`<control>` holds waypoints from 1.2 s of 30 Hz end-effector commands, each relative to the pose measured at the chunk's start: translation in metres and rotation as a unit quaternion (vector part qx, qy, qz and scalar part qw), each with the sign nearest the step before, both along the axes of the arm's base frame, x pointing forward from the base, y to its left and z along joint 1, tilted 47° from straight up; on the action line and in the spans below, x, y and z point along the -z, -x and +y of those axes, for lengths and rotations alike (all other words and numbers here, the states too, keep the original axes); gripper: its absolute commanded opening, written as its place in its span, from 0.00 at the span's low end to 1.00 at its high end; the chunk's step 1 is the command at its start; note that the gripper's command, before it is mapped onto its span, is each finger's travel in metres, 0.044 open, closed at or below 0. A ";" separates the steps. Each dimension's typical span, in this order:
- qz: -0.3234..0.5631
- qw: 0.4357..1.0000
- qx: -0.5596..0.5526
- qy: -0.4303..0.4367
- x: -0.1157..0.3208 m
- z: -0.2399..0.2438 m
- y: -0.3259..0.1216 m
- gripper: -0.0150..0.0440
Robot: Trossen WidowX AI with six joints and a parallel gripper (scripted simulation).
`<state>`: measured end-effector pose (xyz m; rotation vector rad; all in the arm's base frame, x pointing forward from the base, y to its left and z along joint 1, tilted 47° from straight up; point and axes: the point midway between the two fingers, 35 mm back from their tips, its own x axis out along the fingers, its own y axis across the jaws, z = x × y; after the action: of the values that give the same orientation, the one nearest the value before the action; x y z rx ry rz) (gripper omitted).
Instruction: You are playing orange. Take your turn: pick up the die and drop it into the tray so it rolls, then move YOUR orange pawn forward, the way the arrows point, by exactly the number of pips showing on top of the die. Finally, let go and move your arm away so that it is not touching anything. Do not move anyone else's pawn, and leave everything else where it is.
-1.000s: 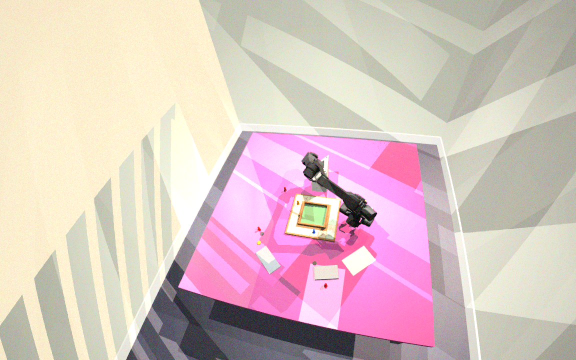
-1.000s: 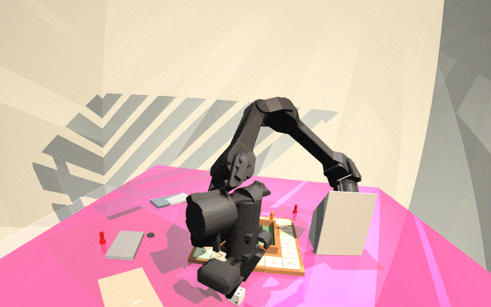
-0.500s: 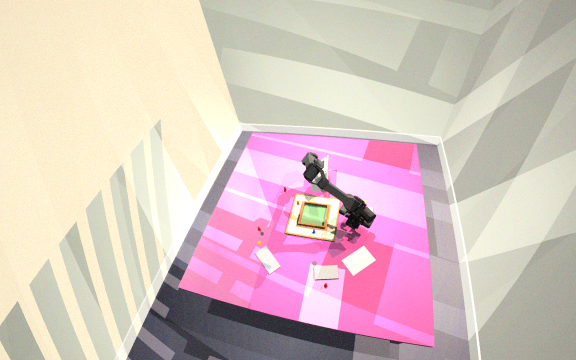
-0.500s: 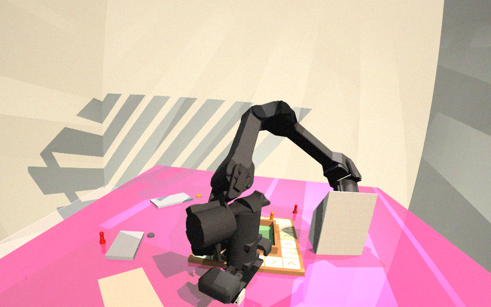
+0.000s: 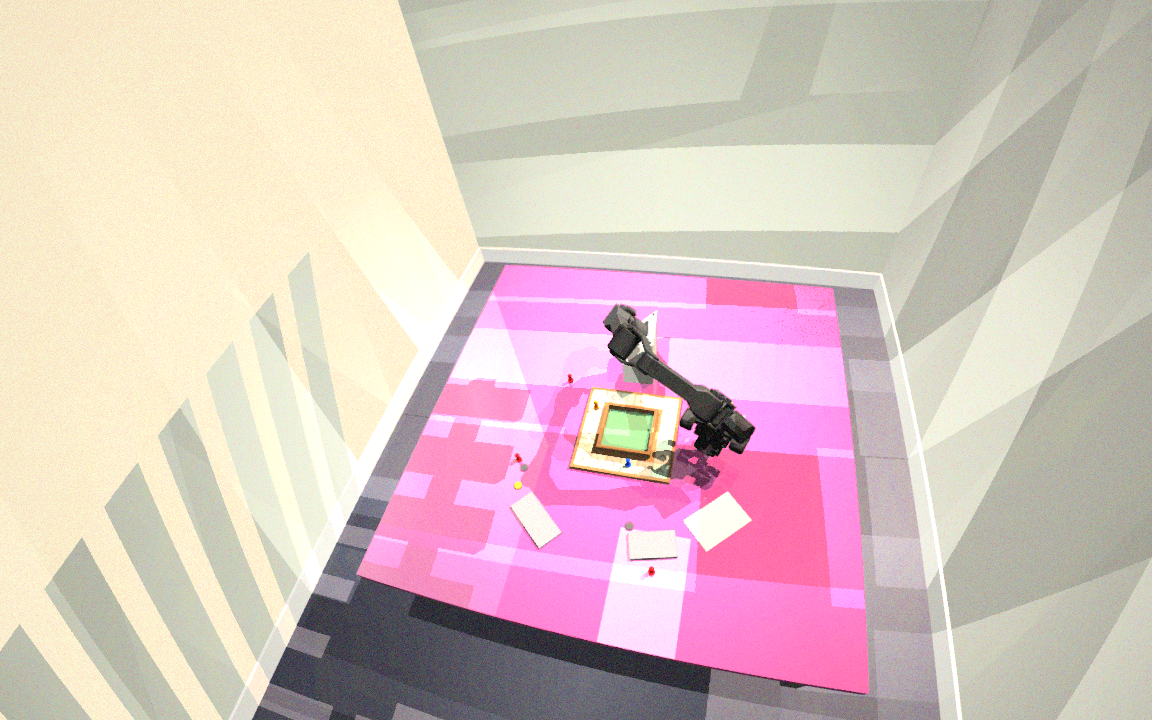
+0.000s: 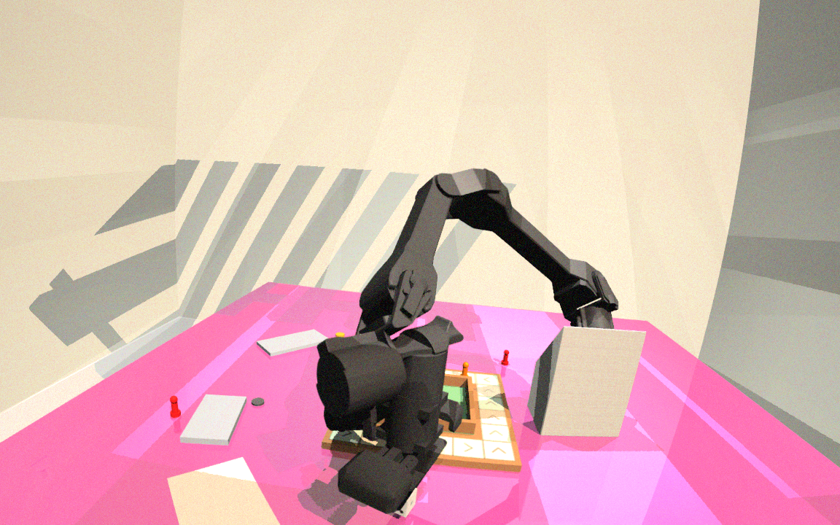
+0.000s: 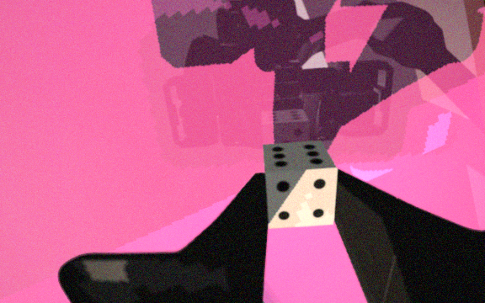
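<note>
My gripper (image 7: 295, 179) is shut on the white die (image 7: 301, 198) (image 6: 407, 504), right of the board. In the wrist view one die face shows four pips and another shows six. I cannot tell whether the die touches the table. The tray (image 5: 629, 429) (image 6: 473, 407), green inside with wooden walls, sits in the middle of the board (image 5: 582, 447) (image 6: 498, 450). The orange pawn (image 5: 596, 405) (image 6: 464, 370) stands on the board's far left corner area in the top view. The blue pawn (image 5: 627, 462) stands on the near side; the arm hides it in the exterior view.
Red pawns (image 5: 570, 378) (image 5: 517, 458) (image 5: 651, 571) stand off the board. A tall pale block (image 6: 593, 385) stands beside it. Flat pale slabs (image 5: 534, 519) (image 5: 652, 544) and a pale sheet (image 5: 717, 521) lie on the near side. A yellow disc (image 5: 517, 485) and grey disc (image 5: 628, 525) lie nearby.
</note>
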<state>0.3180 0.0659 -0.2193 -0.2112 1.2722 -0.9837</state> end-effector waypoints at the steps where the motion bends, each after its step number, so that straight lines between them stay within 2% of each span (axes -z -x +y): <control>1: -0.003 1.000 0.000 -0.005 -0.012 0.017 -0.005 0.25; 14: -0.004 1.000 0.016 0.002 -0.073 0.080 -0.003 0.25; 19: 0.002 1.000 0.010 0.001 -0.075 0.079 -0.004 0.25; 36: 0.166 0.974 -0.154 -0.014 -0.117 0.034 -0.013 0.25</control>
<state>0.3309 0.1123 -0.1112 -0.4727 1.4573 -0.7483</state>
